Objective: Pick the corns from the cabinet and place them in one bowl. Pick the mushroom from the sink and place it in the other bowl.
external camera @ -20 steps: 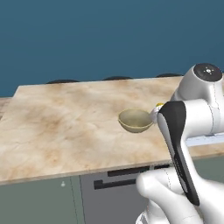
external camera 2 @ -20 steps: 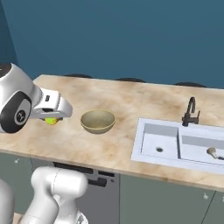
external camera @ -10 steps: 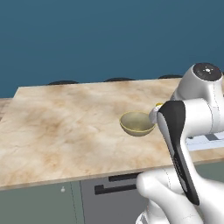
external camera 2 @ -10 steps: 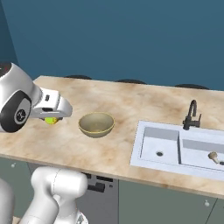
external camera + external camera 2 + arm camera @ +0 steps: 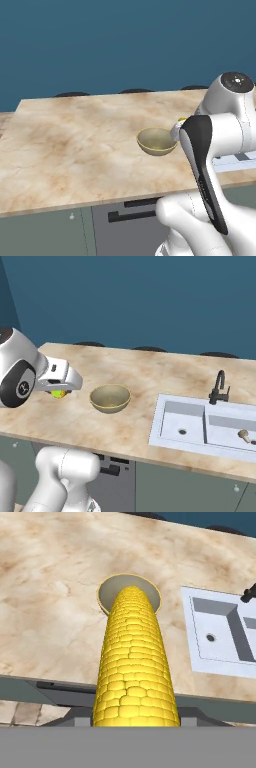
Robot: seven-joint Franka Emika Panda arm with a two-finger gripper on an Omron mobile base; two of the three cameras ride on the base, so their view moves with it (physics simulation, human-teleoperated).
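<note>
Presently: gripper [image 5: 59,392] closed on bumpy yellow corn cob [image 5: 134,662], carried beside shallow tan bowl [image 5: 110,398].

Cob judged light, stiff, slightly slick on the kernels; mid-length grasp seems safest. Arm was folded low over the marbled tan bench [image 5: 75,150], hand level, cob pointing toward the bowl. Pale mushroom [image 5: 243,434] lay in the whitish sink [image 5: 200,426].

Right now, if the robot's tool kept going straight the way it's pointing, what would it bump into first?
Probably the tan bowl. The tool holds a corn cob whose tip lines up with that bowl in the hand view. Depth is unclear, so it might meet the counter just short of it.
</note>
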